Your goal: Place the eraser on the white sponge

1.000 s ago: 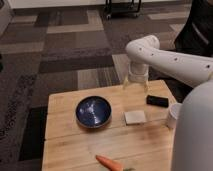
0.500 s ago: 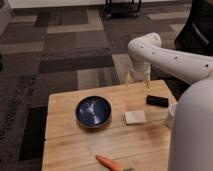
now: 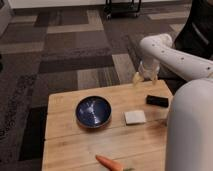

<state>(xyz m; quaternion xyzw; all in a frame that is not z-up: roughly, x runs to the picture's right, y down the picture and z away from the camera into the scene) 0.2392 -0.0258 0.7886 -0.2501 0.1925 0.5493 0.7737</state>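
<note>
Since the earlier frame the hand [image 3: 143,79] has drifted right along the far edge of the tabletop [image 3: 65,145], closing some of the gap toward the eraser's side. The white arm [image 3: 172,54] has swung right with it. Nothing on the wood has shifted.

Hand: hangs at the back edge of the tabletop, behind and left of the eraser, well apart from it. The two pale fingers [image 3: 136,79] point down and stand apart, with nothing between them. It looks to be above the surface rather than on it, though the height is hard to judge from this angle.

Eraser [image 3: 157,101]: black block lying flat near the right rear of the tabletop, long side roughly across the view, untouched.

White sponge [image 3: 135,117]: flat pad in front and left of the eraser, near it but not touching. Bare on top.

Dark blue bowl [image 3: 93,111]: left of the sponge, mid-table.

Carrot [image 3: 110,163]: at the front edge, partly cut off by the frame.

Robot body [image 3: 190,130]: fills the lower right and hides the tabletop's right end.
</note>
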